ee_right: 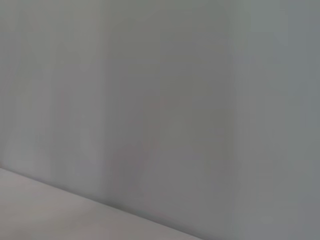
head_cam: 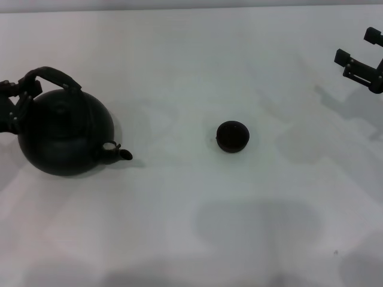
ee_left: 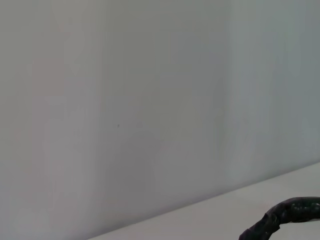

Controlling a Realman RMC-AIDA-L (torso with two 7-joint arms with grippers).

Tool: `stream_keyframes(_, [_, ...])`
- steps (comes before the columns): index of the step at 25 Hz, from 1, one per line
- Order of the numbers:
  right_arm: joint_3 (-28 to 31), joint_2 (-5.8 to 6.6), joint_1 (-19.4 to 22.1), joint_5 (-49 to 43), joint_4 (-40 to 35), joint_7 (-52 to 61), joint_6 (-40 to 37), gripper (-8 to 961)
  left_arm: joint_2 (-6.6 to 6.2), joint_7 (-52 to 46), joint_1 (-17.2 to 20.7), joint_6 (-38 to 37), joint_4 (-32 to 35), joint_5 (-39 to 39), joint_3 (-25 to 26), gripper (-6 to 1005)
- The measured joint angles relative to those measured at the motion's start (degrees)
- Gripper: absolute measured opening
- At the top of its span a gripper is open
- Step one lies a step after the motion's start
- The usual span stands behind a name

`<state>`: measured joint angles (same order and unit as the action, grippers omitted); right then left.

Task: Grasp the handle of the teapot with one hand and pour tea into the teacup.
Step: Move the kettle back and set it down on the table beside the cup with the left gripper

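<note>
The large matte-black teapot (head_cam: 64, 133) stands on the white table at the left in the head view, its short spout (head_cam: 122, 154) pointing right toward the teacup. Its arched handle (head_cam: 54, 76) stands up over the lid. A piece of the wrapped handle also shows in the left wrist view (ee_left: 287, 214). My left gripper (head_cam: 21, 95) is at the left end of the handle, against the pot's left side. The small dark teacup (head_cam: 232, 136) stands upright mid-table, well apart from the pot. My right gripper (head_cam: 358, 48) is open and empty at the far right.
The white table (head_cam: 191, 227) carries only the teapot and the teacup. A pale wall runs behind the table's far edge; it fills the right wrist view.
</note>
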<state>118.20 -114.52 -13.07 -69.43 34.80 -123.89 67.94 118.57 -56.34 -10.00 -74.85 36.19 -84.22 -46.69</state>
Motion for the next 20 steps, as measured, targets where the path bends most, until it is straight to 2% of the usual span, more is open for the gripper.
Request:
stream_keyframes(12, [0.00,0.00,-0.03,0.00,0.00,0.15,-0.01,841,0.08,-0.62,-0.53,1.70,-0.16,-0.18,-0.30,126])
stream_keyframes(15, [0.00,0.00,-0.04,0.00,0.00,0.19,-0.01,841,0.08,-0.69,-0.54,2.05,-0.16,-0.20,-0.37,225])
stream_keyframes(20, [0.00,0.00,-0.12,0.00,0.00,0.23,-0.01,840,0.09,-0.71,-0.54,2.24,-0.16,-0.27,-0.48,241])
